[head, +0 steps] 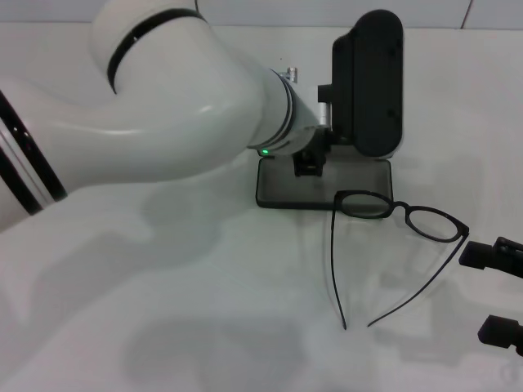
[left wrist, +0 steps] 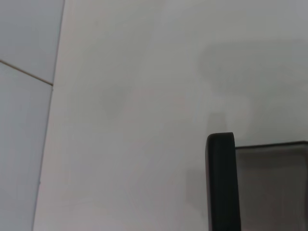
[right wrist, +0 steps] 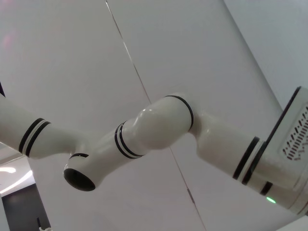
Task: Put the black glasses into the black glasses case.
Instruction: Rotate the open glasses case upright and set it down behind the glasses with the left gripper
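While the white worktop (head: 163,327) spreads under everything in the head view, the left arm (head: 163,106) is the biggest thing on it, reaching across from the left to the black glasses case (head: 324,184). The case stands open: its lid (head: 368,82) is raised upright and its grey-lined tray lies flat on the worktop. The left hand (head: 309,162) sits at the tray's rear edge just beside the lid; whether its fingers are open or closed cannot be told. The left wrist view shows mostly bare worktop, with the lid's edge and part of the grey lining.

The black glasses (head: 400,216) lie on the worktop just in front of the case, temple arms unfolded and pointing toward the robot, one lens overlapping the tray's front edge.

The right hand (head: 498,294) shows at the right border, apart from the glasses; its fingers stand spread and hold nothing.
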Robot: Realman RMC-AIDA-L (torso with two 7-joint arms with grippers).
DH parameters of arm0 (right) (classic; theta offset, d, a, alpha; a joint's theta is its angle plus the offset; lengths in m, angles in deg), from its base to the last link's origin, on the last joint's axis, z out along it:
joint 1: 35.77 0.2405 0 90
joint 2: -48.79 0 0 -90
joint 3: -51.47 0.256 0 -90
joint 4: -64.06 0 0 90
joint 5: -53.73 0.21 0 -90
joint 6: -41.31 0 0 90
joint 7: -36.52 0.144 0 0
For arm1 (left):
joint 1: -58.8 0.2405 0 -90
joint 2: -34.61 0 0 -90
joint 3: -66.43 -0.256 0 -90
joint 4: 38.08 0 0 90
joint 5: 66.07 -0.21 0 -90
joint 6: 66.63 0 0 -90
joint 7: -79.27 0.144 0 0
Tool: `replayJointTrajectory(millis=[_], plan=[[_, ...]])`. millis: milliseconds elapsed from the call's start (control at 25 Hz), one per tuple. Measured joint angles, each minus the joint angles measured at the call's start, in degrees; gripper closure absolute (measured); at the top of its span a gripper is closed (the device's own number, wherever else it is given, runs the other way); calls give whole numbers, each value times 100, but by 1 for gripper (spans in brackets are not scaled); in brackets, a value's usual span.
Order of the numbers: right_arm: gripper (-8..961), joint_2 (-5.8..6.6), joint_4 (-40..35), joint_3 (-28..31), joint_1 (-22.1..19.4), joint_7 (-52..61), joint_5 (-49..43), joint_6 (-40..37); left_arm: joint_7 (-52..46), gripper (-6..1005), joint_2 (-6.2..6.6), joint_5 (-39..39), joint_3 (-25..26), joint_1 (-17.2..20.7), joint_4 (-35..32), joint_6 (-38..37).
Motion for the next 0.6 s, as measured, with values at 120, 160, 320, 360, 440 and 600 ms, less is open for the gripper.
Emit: replayJointTrajectory(millis=[120, 160, 320, 360, 440, 600], plan=[[94, 0, 0, -1, 14, 0, 3, 0, -119, 705, -1, -10, -40, -22, 54, 24], [94, 0, 0, -1, 15, 0, 4, 0, -166, 702, -1, -12, -42, -30, 67, 27], [94, 0, 0, -1, 9, 0, 7, -1, -436, 690, -1, -67, -52, -50, 90, 30], [94, 0, 0, -1, 7, 0, 7, -1, -495, 686, 1, -92, -53, -50, 91, 30], [94, 0, 0, -1, 3, 0, 7, -1, -596, 680, 5, -157, -61, -50, 92, 29], [95, 0, 0, -1, -10, 0, 7, -2, -730, 668, 7, -222, -108, -49, 94, 30]])
